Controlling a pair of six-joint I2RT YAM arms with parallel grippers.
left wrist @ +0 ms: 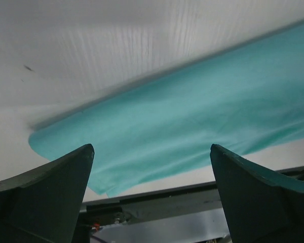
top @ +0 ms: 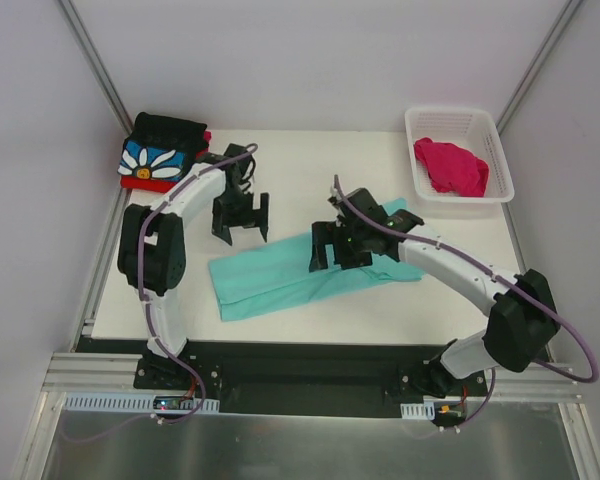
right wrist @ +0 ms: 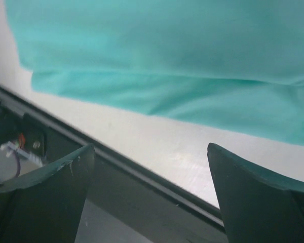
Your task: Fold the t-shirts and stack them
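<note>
A mint-teal t-shirt (top: 280, 275) lies folded into a long slanted strip in the middle of the white table (top: 310, 160). My left gripper (top: 243, 232) hovers open just beyond the strip's left half; in its wrist view the teal shirt (left wrist: 192, 101) fills the space past the open left gripper (left wrist: 152, 147). My right gripper (top: 335, 258) stands open above the strip's middle. In the right wrist view, the teal shirt (right wrist: 167, 50) lies beyond the right gripper (right wrist: 151, 147), which holds nothing. A black daisy-print t-shirt (top: 158, 150) rests folded on a red one (top: 145, 183) at the back left. A magenta t-shirt (top: 450, 165) lies crumpled in the basket.
The white lattice basket (top: 458, 116) stands at the back right corner. The table's near edge and black frame rail (right wrist: 142, 177) run just below the teal strip. White walls close in the back and both sides.
</note>
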